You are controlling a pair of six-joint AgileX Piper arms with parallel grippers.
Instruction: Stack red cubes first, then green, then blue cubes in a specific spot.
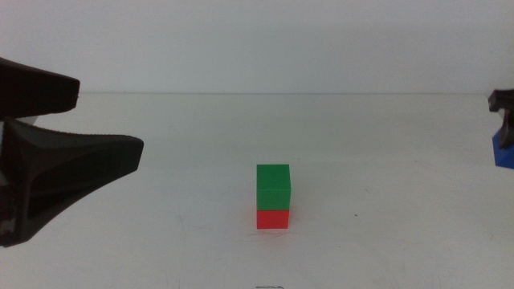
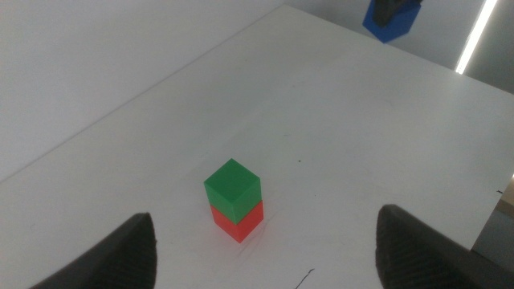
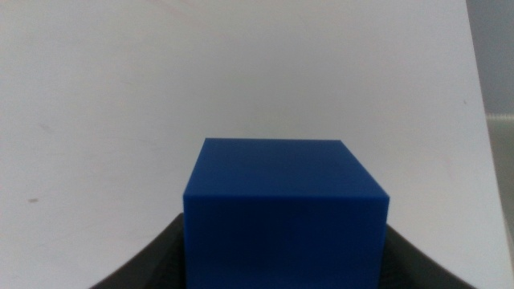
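The right gripper (image 1: 506,120) sat at the 3 o'clock edge of the middle view, its dark jaws pinching the blue cube (image 1: 504,152), which hung just below them and clear of the white table (image 1: 385,241). In the right wrist view the blue cube (image 3: 283,210) filled the space between the two jaws, its top face level and its front face square to the camera, with only bare tabletop beyond it. From the left wrist view the same cube (image 2: 391,20) showed at about 1 o'clock, far across the table, with a dark jaw on top of it.

The left gripper (image 1: 76,140) reached in from 9 o'clock in the middle view, its jaws spread wide and holding nothing. In its own wrist view the left gripper (image 2: 265,249) framed the stack between its two separated jaws without touching it.

The stack stood a little below the centre of the middle view, towards 6 o'clock: the red cube (image 1: 272,218) rested on the table, and the green cube (image 1: 273,186) sat squarely on top of it, edges roughly aligned. In the left wrist view the green cube (image 2: 232,188) covered the red cube (image 2: 238,223) beneath it. The stack was well apart from both grippers, with the blue cube off at its 3 o'clock.
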